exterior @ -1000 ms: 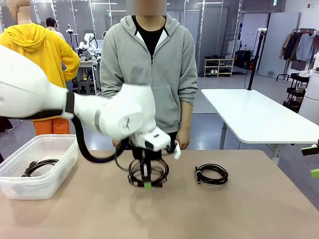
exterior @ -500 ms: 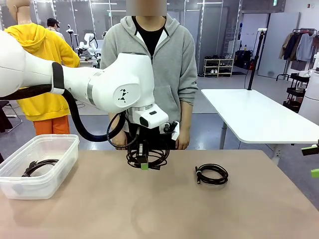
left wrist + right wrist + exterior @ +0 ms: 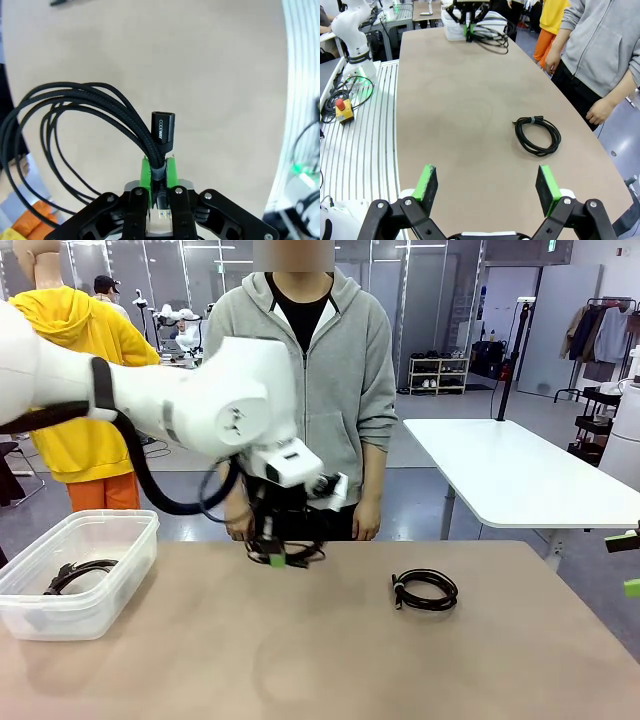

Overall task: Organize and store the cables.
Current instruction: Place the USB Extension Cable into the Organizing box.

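Lifted off the bench (image 3: pixel 330 660), the coiled cable (image 3: pixel 290 552), pinched in the left tool (image 3: pixel 277 560), swings left toward the bin (image 3: pixel 80 615) for storing.

The tan desk (image 3: pixel 480 660) stands in a large workshop hall with a grey floor (image 3: pixel 420 510) and glass partition walls (image 3: pixel 420 300) at the back. Beyond the desk's far right corner sits a white table (image 3: pixel 520 475); behind it are a low shelf rack (image 3: pixel 438 375) and a clothes rail hung with garments (image 3: pixel 600 330). A person in a grey hoodie (image 3: pixel 305 370) stands at the desk's far edge.
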`<control>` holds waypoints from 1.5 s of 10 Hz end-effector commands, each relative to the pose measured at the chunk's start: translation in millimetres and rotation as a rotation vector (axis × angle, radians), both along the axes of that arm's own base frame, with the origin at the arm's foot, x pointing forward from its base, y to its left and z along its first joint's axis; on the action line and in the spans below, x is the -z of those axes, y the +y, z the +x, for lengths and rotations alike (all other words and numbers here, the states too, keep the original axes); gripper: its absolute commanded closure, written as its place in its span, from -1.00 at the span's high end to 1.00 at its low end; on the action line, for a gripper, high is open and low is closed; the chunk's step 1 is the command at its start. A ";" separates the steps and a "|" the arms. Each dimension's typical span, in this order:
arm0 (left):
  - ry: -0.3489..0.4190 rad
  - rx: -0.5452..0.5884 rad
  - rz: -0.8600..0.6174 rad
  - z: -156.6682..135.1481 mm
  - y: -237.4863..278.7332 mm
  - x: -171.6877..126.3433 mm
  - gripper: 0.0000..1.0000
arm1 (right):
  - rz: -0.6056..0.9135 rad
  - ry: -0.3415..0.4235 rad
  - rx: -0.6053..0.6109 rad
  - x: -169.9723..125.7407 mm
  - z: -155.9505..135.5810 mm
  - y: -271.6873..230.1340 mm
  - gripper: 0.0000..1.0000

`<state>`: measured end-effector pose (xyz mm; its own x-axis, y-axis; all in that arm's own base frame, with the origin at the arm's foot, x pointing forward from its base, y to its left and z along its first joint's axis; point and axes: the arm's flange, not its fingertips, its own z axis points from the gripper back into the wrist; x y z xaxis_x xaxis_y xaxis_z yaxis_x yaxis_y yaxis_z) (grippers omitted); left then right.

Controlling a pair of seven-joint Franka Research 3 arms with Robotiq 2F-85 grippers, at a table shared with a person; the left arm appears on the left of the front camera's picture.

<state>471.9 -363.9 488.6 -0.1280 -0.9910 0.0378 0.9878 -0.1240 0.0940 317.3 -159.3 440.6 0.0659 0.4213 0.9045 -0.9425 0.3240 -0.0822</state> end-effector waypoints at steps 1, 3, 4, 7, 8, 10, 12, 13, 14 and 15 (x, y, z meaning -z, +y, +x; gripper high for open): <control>0.030 0.143 -0.030 12.0 86.1 -33.5 -0.74 | 0.010 -0.021 0.000 -0.3 0.3 0.9 1.00; 0.016 0.132 -0.015 9.9 187.9 -29.2 -0.74 | 0.010 -0.021 0.000 -0.3 0.3 0.9 1.00; -0.014 0.083 -0.039 7.0 232.5 -29.2 -0.74 | 0.010 -0.021 0.000 -0.3 0.3 0.9 1.00; -0.085 -0.246 -0.147 22.8 336.0 -19.8 -0.74 | 0.010 -0.021 0.000 -0.3 0.3 0.9 1.00; -0.075 -0.305 -0.098 35.8 349.0 -6.4 -0.74 | 0.010 -0.021 0.000 -0.3 0.3 0.9 1.00; -0.008 -0.445 -0.049 65.5 375.9 28.1 -0.74 | 0.010 -0.021 0.000 -0.3 0.3 0.9 1.00; 0.143 -0.502 0.034 76.0 388.1 70.5 0.02 | 0.010 -0.021 0.000 -0.3 0.3 0.9 1.00; 0.164 -0.501 0.022 73.9 387.6 75.3 0.74 | 0.010 -0.021 0.000 -0.3 0.3 0.9 1.00; 0.138 -0.487 -0.001 69.1 387.1 60.4 0.07 | 0.010 -0.021 0.000 -0.3 0.3 0.9 1.00; 0.047 -0.500 -0.006 68.0 391.9 30.1 1.00 | 0.010 -0.021 0.000 -0.3 0.3 0.9 1.00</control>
<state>544.1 25.0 415.9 0.3612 -0.9320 0.0291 0.9325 0.3610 -0.0144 317.2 -159.3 440.7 0.0663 0.4213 0.9045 -0.9425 0.3240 -0.0818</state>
